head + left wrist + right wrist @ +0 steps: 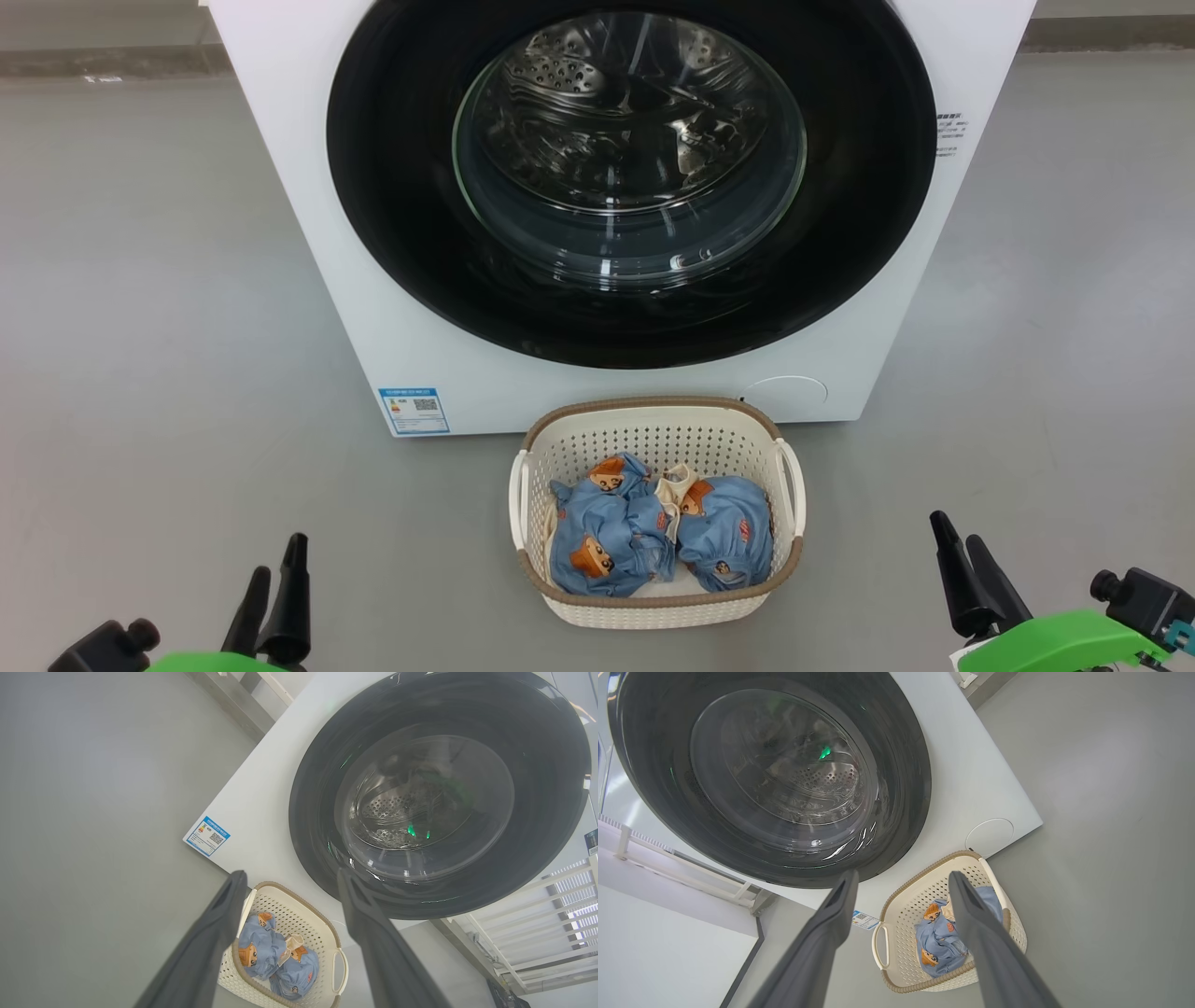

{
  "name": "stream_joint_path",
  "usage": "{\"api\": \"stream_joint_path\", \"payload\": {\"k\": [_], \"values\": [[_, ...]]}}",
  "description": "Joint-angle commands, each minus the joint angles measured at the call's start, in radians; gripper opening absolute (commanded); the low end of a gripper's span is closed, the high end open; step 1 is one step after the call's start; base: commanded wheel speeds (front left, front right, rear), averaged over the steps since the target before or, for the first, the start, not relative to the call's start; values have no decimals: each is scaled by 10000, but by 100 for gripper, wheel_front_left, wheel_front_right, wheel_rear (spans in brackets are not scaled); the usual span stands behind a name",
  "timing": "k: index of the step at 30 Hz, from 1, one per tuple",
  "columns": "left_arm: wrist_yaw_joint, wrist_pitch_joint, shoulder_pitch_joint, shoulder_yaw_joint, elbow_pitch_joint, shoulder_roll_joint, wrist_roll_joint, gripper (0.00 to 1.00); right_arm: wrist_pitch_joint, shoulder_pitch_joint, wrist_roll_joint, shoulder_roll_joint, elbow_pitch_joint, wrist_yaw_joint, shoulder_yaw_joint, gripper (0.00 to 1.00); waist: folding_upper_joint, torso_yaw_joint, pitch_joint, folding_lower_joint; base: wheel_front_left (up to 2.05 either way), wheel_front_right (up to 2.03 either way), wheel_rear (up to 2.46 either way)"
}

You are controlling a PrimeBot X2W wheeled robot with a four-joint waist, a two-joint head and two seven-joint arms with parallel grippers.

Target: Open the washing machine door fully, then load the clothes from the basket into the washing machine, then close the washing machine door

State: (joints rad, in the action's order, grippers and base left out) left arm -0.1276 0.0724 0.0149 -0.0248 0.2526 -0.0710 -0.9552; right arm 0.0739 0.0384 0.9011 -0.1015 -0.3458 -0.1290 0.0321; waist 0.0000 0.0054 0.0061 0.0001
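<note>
The washing machine (308, 233) is seen standing on the grey floor (140, 327) at the far side of the scene. The washing machine door (401, 205) is shut flat against the white front, and the steel drum (607, 103) is visible through its glass. The basket (653, 439) is set on the floor just in front of the machine, below the door, between the energy label (414, 411) on the left and the service flap (786, 392) on the right. The clothes (607, 537) are bundled inside the basket. The left claw (278, 560) is held at the near left and the right claw (954, 530) at the near right, well apart from the basket. The fingers of each are spread apart, with nothing gripped.
</note>
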Motion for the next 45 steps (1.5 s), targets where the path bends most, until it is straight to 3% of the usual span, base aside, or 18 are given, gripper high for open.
{"api": "stream_joint_path", "payload": {"k": [1, 45], "values": [[-15, 154, 274, 140, -322, -227, 325, 100, 150, 384, -375, -179, 199, -10, -196, 100, 0, 4, -3, 0, 0, 0, 0], [-27, 1419, 206, -231, -787, -700, 4931, 100, 1407, 237, -5343, -549, 228, -15, -238, 100, 0, -57, -37, -1, 0, 0, 0]]}}
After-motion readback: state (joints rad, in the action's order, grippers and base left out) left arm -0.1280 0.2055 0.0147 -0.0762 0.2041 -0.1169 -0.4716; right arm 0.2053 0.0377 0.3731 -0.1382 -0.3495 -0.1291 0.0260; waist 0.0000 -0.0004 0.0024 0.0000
